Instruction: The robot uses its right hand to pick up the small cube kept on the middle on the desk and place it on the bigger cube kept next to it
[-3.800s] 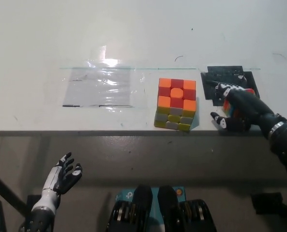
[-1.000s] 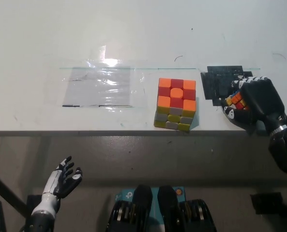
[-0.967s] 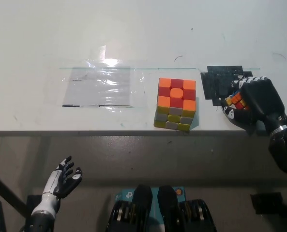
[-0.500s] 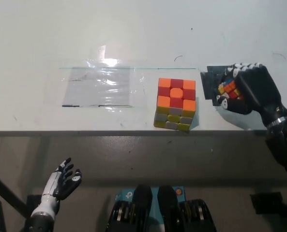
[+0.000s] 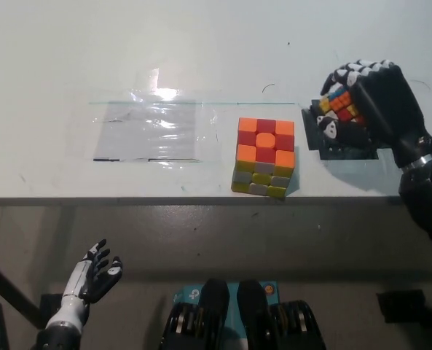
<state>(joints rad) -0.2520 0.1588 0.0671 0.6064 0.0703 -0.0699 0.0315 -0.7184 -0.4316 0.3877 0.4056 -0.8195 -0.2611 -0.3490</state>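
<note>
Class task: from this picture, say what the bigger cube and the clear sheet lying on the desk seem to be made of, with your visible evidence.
Bigger cube: probably hard plastic, with flat matte orange, red and yellow tiles. Clear sheet: likely thin plastic film, glossy, with bright glare and wrinkles.

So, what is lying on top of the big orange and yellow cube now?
Nothing lies on the big orange and yellow cube; its top is bare. The small multicoloured cube is in the black right hand.
</note>
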